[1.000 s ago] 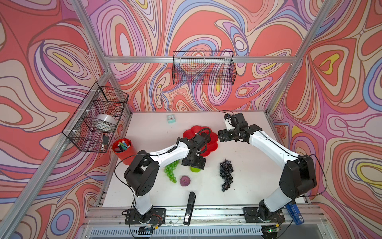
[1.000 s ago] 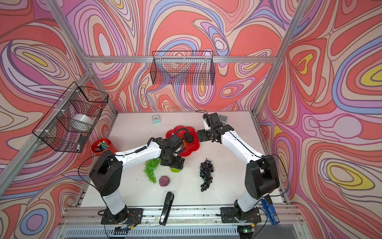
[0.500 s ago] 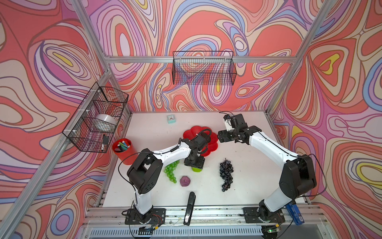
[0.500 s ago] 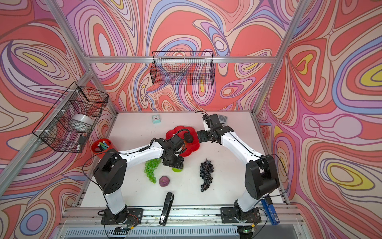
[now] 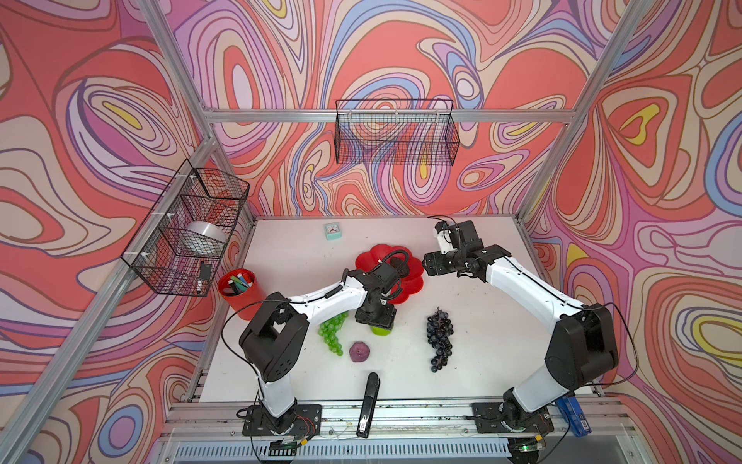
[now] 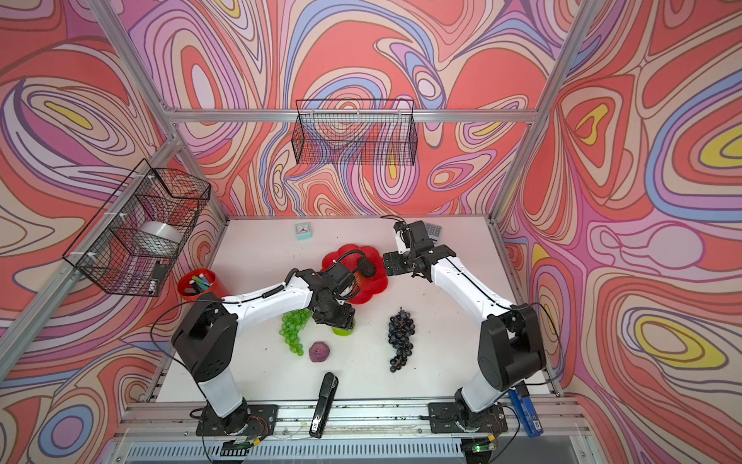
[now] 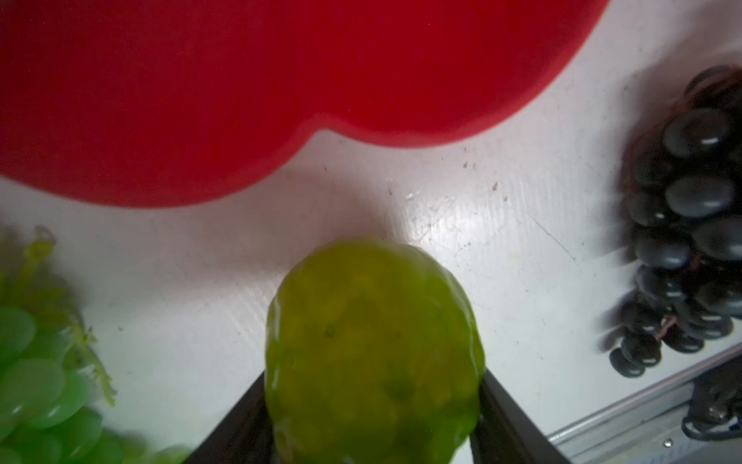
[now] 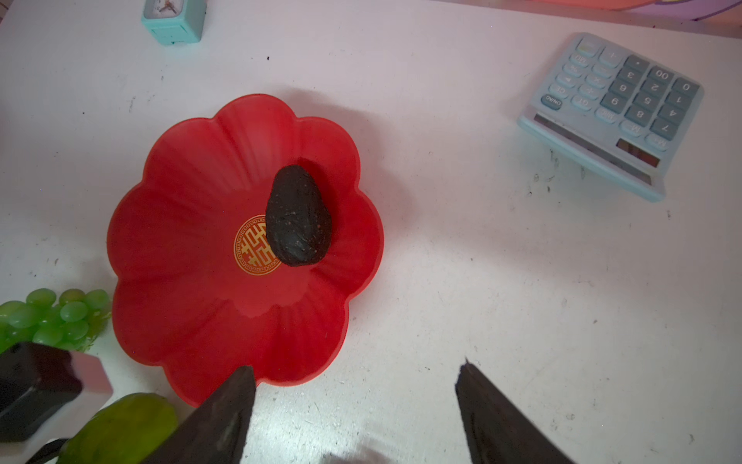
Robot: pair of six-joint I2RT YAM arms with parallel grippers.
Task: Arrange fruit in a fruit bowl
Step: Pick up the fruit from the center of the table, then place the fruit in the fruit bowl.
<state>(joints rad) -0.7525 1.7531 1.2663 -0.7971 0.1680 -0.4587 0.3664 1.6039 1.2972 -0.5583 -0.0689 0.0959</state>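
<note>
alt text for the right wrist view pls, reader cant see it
A red flower-shaped bowl on a white table holds one blackish avocado-shaped fruit at its gold centre emblem. The right pincer hangs open and empty near the rim. Green grapes and a green bumpy ball show just outside; a pale blue calculator and mint clock sit farther off.

This is a robotics lab test cell. An aluminium frame (image 5: 261, 116) boxes in a white tabletop (image 5: 502, 333), and printed swirl-pattern walls (image 5: 100, 120) enclose it. Wire baskets (image 5: 395, 132) hang on those walls. The left arm (image 5: 321, 299) and right arm (image 5: 530, 287) are bolted to a front rail (image 5: 421, 413).
</note>
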